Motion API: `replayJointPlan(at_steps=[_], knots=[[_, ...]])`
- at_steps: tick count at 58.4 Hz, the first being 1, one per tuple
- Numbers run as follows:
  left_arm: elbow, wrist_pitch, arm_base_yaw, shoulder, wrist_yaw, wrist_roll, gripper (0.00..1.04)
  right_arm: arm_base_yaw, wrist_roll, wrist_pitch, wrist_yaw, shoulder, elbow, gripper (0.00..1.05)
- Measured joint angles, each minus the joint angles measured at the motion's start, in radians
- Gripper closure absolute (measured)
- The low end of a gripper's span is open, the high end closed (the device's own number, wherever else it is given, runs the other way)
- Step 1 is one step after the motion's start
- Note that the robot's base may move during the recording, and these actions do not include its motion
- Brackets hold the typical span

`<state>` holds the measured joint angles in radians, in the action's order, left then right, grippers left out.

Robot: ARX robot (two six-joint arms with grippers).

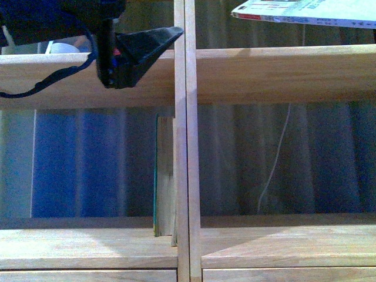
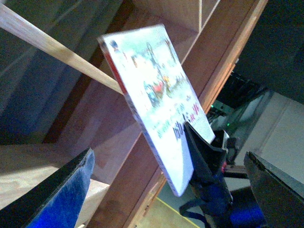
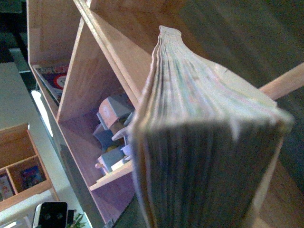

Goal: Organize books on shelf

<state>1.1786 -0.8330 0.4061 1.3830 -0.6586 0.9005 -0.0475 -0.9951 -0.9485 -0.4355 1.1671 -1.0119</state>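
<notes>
Light-wood shelf (image 1: 282, 76) fills the whole front view, with its central double upright (image 1: 187, 176) running straight down the middle. The teal-edged book (image 1: 164, 176) stands upright in the compartment left of that upright, pressed right against it, just off dead centre towards 7 o'clock.

The thin pale magazine (image 1: 305, 13) with the red marks is way up at 1 o'clock. It's nearly flat in the air above the upper board on the right side, and there's a visible gap between the two. The left wrist view shows the right gripper (image 2: 203, 152) clamped on one corner of that magazine, cover facing the camera.

The left gripper (image 1: 138, 56) sits at 11 o'clock in front of the upper board. Its fingers (image 2: 66, 190) are spread wide with nothing between them.

The right wrist view is mostly a close-up of page edges with shelf compartments behind. That arm's own fingers don't show there.
</notes>
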Motion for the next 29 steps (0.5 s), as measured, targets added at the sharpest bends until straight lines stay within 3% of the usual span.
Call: replayJointPlan(at_steps=[18, 29], knots=[[0.051, -0.085, 0.011, 0.031, 0.035, 0.013, 0.07, 0.178, 0.049, 0.075, 0.013, 0.005, -0.039, 0.97], [0.08, -0.155, 0.006, 0.058, 0.051, 0.077, 0.07, 0.22, 0.002, 0.046, 0.04, 0.004, -0.027, 0.97]])
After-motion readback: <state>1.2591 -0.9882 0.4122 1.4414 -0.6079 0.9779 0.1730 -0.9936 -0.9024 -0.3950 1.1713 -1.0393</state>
